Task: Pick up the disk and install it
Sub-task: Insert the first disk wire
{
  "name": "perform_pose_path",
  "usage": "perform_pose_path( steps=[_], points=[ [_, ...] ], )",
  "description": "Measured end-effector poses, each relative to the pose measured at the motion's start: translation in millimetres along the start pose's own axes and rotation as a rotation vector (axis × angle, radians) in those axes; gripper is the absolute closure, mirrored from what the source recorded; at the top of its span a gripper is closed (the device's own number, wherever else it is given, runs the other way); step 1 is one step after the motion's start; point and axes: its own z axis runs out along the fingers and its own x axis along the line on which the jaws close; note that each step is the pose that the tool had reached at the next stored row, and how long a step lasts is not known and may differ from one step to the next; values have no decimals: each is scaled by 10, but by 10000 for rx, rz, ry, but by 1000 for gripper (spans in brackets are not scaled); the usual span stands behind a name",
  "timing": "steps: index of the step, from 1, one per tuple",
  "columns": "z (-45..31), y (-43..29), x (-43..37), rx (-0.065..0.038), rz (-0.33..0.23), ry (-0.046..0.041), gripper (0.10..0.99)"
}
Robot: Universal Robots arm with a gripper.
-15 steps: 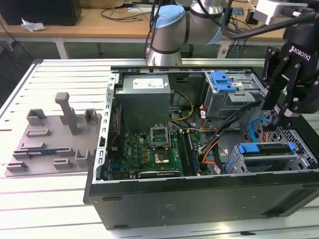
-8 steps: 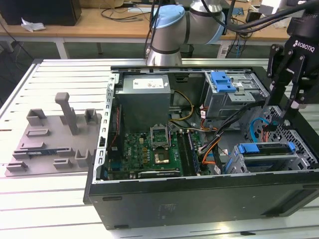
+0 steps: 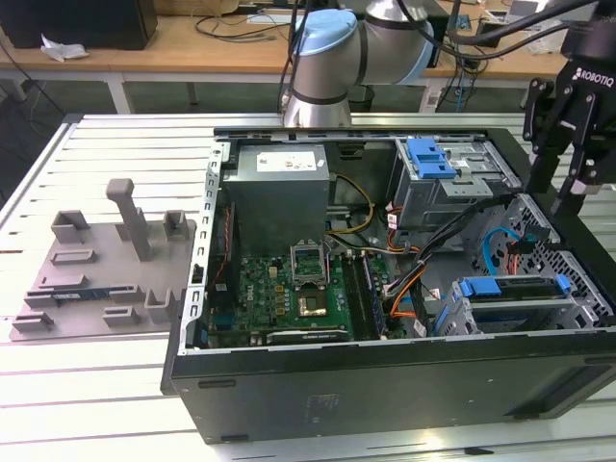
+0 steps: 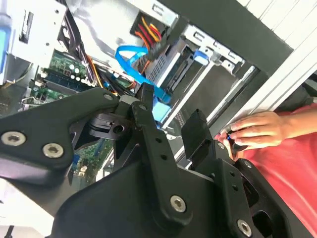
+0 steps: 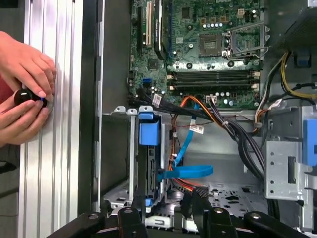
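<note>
The disk (image 3: 515, 287) sits edge-on in the lower drive cage at the exterior view's right of the open computer case, its blue rail showing and its label hidden. In the first wrist view the disk (image 5: 148, 163) stands in the cage under a blue tab. My gripper (image 3: 553, 197) hangs open above the case's right wall, beside that cage, with nothing between its black fingers. The open gripper (image 4: 171, 111) also appears in the second wrist view, and in the first wrist view the gripper (image 5: 166, 206) is just short of the cage.
A bare blue clip (image 3: 428, 159) lies on the upper bay. The grey power-supply box (image 3: 279, 192) and motherboard (image 3: 289, 289) fill the case's left half. A blue cable (image 5: 185, 171) loops beside the cage. A grey fixture plate (image 3: 96, 279) lies left. A person's hands (image 5: 25, 99) hold a small black knob.
</note>
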Motion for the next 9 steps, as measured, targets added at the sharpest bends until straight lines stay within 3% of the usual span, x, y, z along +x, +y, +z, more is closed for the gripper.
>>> perform_pose_path(
  steps=[2, 3, 5, 9],
  points=[
    [-7, -89, -23, -58, 34, 345, 580],
    [-5, -112, -23, -85, 120, 474, 580],
    [0, -124, -25, -136, 293, 553, 580],
    [30, -126, -32, -350, 1050, 556, 580]
  ],
)
